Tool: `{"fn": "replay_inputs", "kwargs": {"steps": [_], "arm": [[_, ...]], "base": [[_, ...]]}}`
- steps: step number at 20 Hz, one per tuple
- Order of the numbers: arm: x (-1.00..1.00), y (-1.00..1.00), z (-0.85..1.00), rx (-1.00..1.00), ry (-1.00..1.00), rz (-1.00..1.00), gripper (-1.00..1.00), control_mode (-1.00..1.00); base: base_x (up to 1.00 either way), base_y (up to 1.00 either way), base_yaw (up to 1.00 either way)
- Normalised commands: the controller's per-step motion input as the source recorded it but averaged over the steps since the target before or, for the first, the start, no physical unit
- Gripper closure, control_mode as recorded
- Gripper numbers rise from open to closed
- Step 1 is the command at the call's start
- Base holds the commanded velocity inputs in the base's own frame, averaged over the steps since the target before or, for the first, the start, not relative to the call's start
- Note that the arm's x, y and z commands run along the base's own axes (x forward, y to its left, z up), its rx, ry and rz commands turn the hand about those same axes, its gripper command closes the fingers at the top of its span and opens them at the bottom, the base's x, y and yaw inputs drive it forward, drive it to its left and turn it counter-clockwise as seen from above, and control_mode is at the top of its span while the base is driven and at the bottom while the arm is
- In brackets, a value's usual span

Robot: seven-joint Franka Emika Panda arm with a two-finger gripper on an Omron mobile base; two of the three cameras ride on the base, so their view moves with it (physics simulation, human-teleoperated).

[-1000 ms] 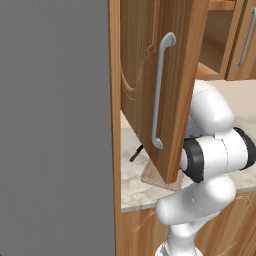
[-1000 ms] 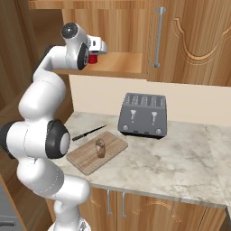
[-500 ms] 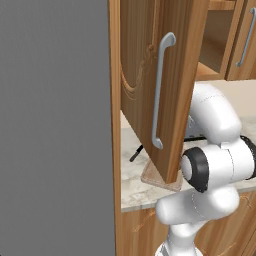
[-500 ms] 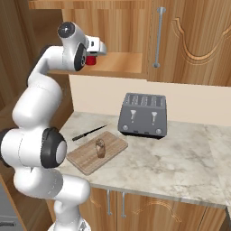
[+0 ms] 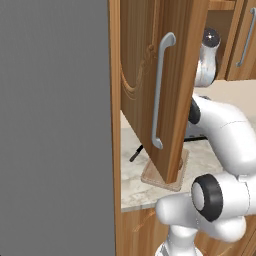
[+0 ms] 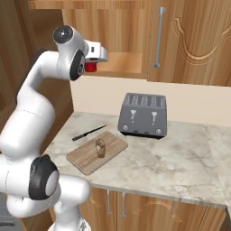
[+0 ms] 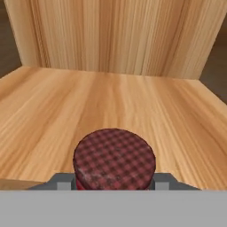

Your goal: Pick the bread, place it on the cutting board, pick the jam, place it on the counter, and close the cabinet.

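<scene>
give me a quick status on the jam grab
Tool shut on the jam, at the cabinet shelf. Bread already on the cutting board. Cabinet door open; nothing blocking.

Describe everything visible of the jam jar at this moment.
The jam is a small red jar with a round lid in a dark red and black check pattern. It is held upright in front of the wooden shelf floor of the open cabinet, just past its front edge. In the hand view the gripper flanks the jar, a grey finger at each side of it under the lid. In the right base view the red body peeks out below the white hand. It is off the shelf.
</scene>
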Motion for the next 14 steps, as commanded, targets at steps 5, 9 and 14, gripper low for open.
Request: {"fn": "replay_inputs", "kwargs": {"steps": [5,9,14], "arm": [[-0.74,-0.33,-0.08,0.0,0.0,0.0,1.0,-1.0],[-0.61,-0.3,-0.19,0.0,0.0,-0.03,1.0,-1.0],[-0.48,-0.3,-0.26,0.0,0.03,-0.09,1.0,-1.0]], "base": [[0.0,0.0,0.0],[0.0,0.0,0.0],[0.0,0.0,0.0]]}}
